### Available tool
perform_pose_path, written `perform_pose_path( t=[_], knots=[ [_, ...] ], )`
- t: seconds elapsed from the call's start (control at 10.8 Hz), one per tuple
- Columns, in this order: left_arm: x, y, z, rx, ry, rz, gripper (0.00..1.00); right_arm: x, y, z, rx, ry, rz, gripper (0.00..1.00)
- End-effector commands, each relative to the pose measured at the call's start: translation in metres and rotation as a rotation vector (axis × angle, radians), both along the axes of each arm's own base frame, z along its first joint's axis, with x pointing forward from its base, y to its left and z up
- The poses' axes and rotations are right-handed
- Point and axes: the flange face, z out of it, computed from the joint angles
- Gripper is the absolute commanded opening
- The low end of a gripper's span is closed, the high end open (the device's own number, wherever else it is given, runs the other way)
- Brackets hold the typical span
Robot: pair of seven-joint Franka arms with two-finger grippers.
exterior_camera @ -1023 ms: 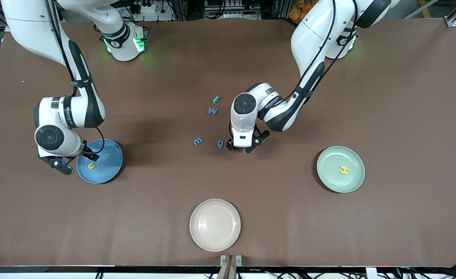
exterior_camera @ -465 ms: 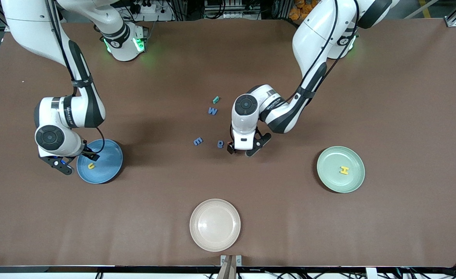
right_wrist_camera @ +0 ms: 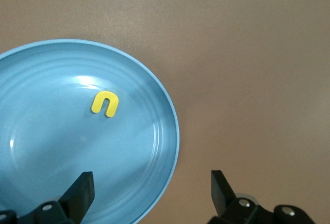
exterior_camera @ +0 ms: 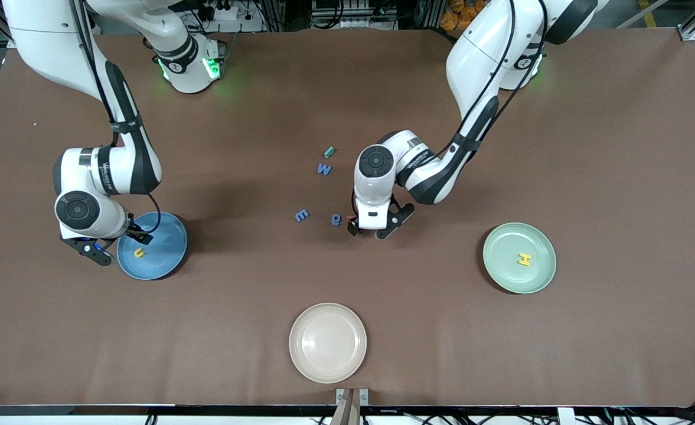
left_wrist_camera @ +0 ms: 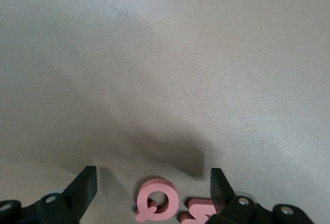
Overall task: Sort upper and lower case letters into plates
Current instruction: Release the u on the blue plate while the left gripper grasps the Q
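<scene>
My left gripper (exterior_camera: pixel 368 228) is open and low over the middle of the table. In the left wrist view (left_wrist_camera: pixel 152 173) a red-pink Q (left_wrist_camera: pixel 157 201) and a second red-pink letter (left_wrist_camera: pixel 200 213) lie between its fingers. A blue Q (exterior_camera: pixel 336 219), blue E (exterior_camera: pixel 302 215), blue M (exterior_camera: pixel 324 169) and a teal letter (exterior_camera: pixel 328 151) lie close by. My right gripper (exterior_camera: pixel 117 248) is open and empty over the edge of the blue plate (exterior_camera: pixel 167 233), which holds a yellow u (exterior_camera: pixel 139 252). The plate (right_wrist_camera: pixel 154 146) and u (right_wrist_camera: pixel 105 103) also show in the right wrist view. The pale green plate (exterior_camera: pixel 503 248) holds a yellow H (exterior_camera: pixel 524 259).
A cream-beige plate (exterior_camera: pixel 328 342) sits near the table's front edge, nearer to the camera than the loose letters. The brown table top (exterior_camera: pixel 619 147) is bare toward the left arm's end.
My left gripper has shifted slightly toward the left arm's end and settled around the red-pink letters. The right arm has barely moved.
</scene>
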Motion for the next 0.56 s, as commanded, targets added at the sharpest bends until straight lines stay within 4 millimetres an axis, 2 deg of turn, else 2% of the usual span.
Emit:
perform_pose_path(
  t=[0.0,0.46],
  knots=[
    [0.0017,0.0008,-0.0025,0.013,-0.020,0.000,0.96,-0.0017,0.0023,0.0033,0.003,0.003,-0.002,1.00],
    [-0.0018,-0.0013,-0.0073,0.019,-0.016,-0.007,0.91,-0.0015,0.0023,0.0005,0.003,0.009,0.006,1.00]
  ],
)
